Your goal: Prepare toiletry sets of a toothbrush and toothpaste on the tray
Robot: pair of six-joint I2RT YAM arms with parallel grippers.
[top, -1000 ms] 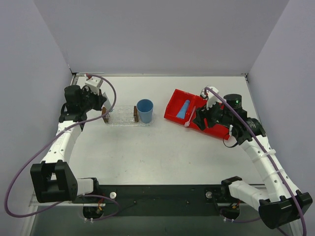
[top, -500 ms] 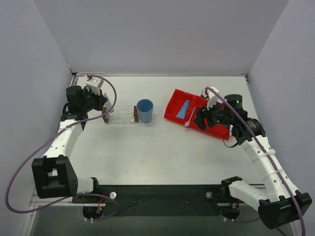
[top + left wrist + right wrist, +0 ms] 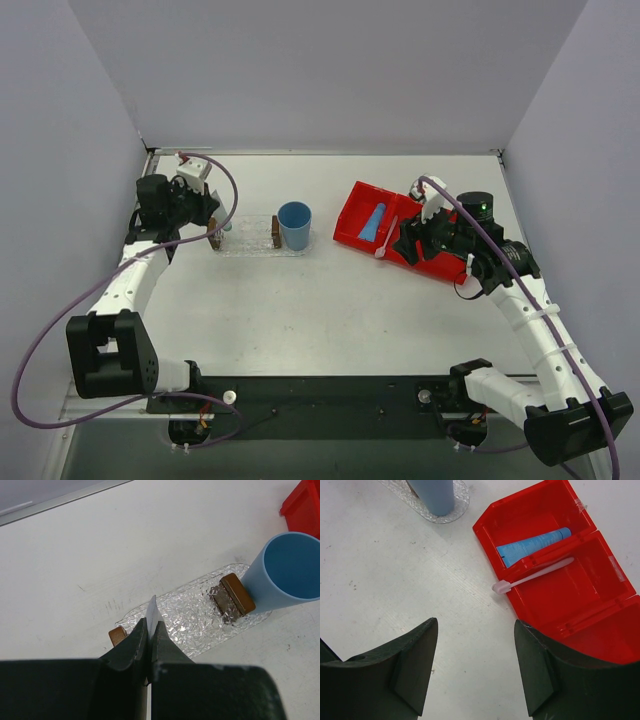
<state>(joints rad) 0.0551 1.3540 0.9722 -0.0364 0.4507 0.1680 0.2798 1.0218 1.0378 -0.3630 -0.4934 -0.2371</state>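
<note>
The right hand [image 3: 475,625], spread, hovers over the worktop [image 3: 395,570], apart from the red bin's [image 3: 580,605] corner. The toothbrush [image 3: 535,575] lies along the bin's divider, head overhanging the rim; the blue toothpaste tube [image 3: 532,547] lies in the compartment behind. Farther, the left hand [image 3: 149,630] pinches the white toothpaste tube [image 3: 152,611] above the tray's [image 3: 195,620] left end; the blue cup [image 3: 287,570] stands on its right end

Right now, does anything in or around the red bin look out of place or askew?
Yes. The toothbrush is not lying inside a compartment of the red bin: it rests along the divider, and its head pokes out past the rim over the table. The blue toothpaste lies flat inside.
</note>
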